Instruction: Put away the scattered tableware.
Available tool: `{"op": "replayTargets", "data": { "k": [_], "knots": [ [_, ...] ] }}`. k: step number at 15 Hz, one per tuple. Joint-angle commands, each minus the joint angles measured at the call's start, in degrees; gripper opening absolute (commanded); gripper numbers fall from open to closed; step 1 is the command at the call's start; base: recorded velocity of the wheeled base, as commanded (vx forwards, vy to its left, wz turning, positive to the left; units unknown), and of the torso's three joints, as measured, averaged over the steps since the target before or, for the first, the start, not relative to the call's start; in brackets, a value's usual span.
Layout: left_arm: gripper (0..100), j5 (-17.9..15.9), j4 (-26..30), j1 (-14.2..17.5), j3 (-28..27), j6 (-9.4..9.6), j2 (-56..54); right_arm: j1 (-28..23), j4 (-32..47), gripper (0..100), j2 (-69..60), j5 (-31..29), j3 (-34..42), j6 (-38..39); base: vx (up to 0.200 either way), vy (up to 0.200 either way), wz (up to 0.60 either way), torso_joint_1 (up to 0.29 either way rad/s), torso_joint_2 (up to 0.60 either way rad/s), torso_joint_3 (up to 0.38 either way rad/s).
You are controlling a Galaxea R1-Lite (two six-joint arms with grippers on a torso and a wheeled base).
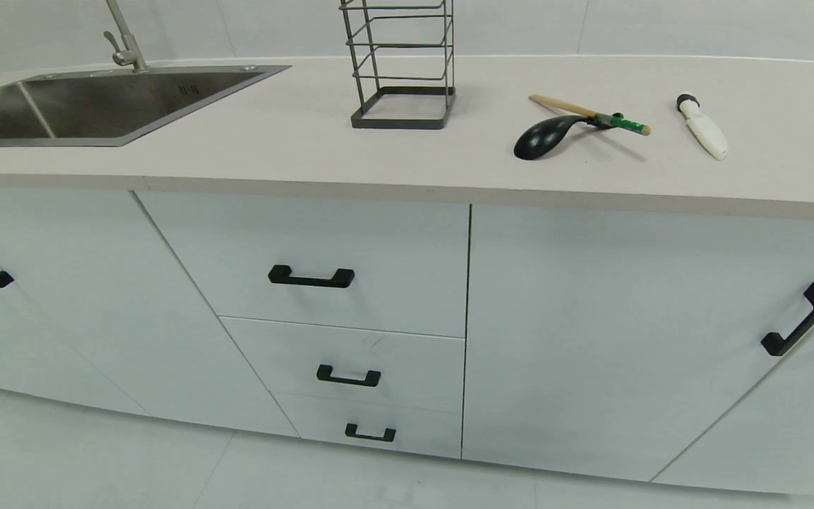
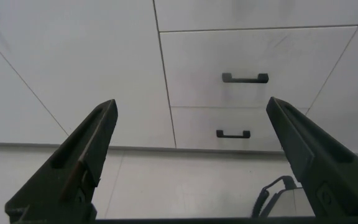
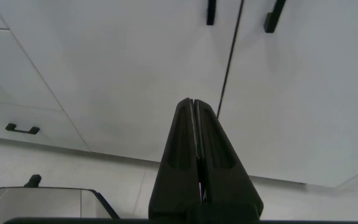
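Note:
On the pale countertop [image 1: 251,141] toward the right lie a black ladle [image 1: 547,134], a wooden stick with a green band [image 1: 591,113] resting across its handle, and a white tool with a black cap [image 1: 704,129]. A dark wire rack [image 1: 401,71] stands upright near the counter's middle. My left gripper [image 2: 191,118] is open with nothing between its fingers, held low in front of the white drawers [image 2: 253,62]. My right gripper [image 3: 195,112] is shut with nothing in it, facing the white cabinet doors [image 3: 129,68].
A steel sink [image 1: 96,106] with a tap [image 1: 123,39] sits at the counter's left end. Below are three stacked drawers with black handles [image 1: 311,277] and cabinet doors on both sides. Pale tiled floor [image 1: 167,466] runs along the front.

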Motion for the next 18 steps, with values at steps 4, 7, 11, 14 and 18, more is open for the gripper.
{"op": "replayTargets", "data": {
  "k": [4,7,11,14,18],
  "knots": [
    [100,-0.21,0.01,0.00,0.00,0.66,0.07,-0.04,0.00,0,0.07,0.04,0.01,0.00,0.000,0.000,0.00,0.000,0.00,0.000],
    [100,-4.78,-1.66,0.00,-0.26,3.03,0.07,-0.04,0.00,0,0.07,0.04,0.01,-0.09,0.000,0.000,0.00,0.000,0.00,0.000],
    [100,-11.90,-3.60,-1.32,-9.58,5.49,6.05,-0.04,0.00,0,0.07,0.04,0.01,0.00,0.000,0.000,0.00,0.000,0.00,0.000],
    [100,-21.48,-3.77,-2.55,-16.00,18.41,19.58,-0.04,0.00,0,0.07,0.04,0.10,-0.09,0.000,0.000,0.00,0.000,0.00,0.000],
    [100,-25.78,-3.95,-2.81,-18.72,27.99,32.24,-0.04,0.00,0,0.07,0.04,0.01,0.00,0.000,0.000,0.00,0.000,0.00,0.000]
  ]
}}
